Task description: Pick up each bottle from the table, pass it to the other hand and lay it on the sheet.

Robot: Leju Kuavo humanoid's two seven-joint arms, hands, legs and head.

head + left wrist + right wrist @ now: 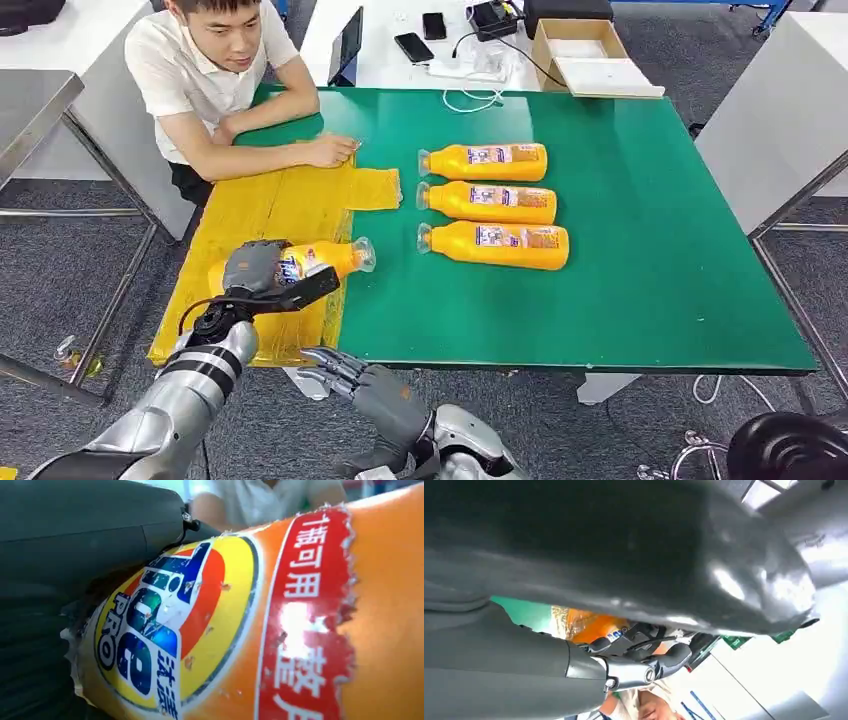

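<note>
The left hand is gripping an orange bottle, its fingers wrapped over the labelled body while the bottle is held above the yellow sheet. The right hand is hovering off the table's near edge, fingers spread and holding nothing. Beyond those fingertips, three more bottles are lying side by side on the green table.

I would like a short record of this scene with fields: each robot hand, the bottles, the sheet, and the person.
left robot hand: grips an orange bottle held above the yellow sheet
right robot hand: holds nothing, fingers apart, at the near table edge
bottles on table: three orange bottles lying in a row on the green table, caps toward the sheet
person: seated at the far left corner, one hand on the sheet
</note>
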